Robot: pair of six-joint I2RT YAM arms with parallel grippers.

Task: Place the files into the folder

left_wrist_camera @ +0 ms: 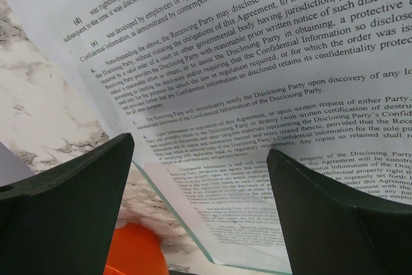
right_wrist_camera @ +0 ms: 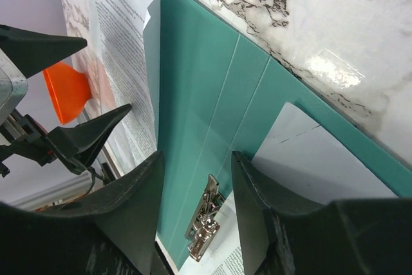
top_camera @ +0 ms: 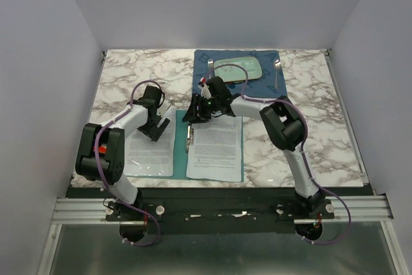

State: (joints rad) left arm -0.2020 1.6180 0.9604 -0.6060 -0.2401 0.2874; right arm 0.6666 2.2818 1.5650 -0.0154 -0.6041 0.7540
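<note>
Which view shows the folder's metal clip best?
The right wrist view: the metal clip lies close up on the folder. The top view shows it only as a small sliver; the left wrist view misses it.

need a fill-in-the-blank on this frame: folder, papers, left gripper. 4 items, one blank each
1. The folder's two leaves meet at a centre ___, near the metal clip.
2. The files are white sheets printed with black ___.
3. The pale green plate rests on a dark ___ placemat.
4. The left gripper hangs over a printed sheet with its jaws wide ___.

Missing words: crease; text; blue; open
</note>
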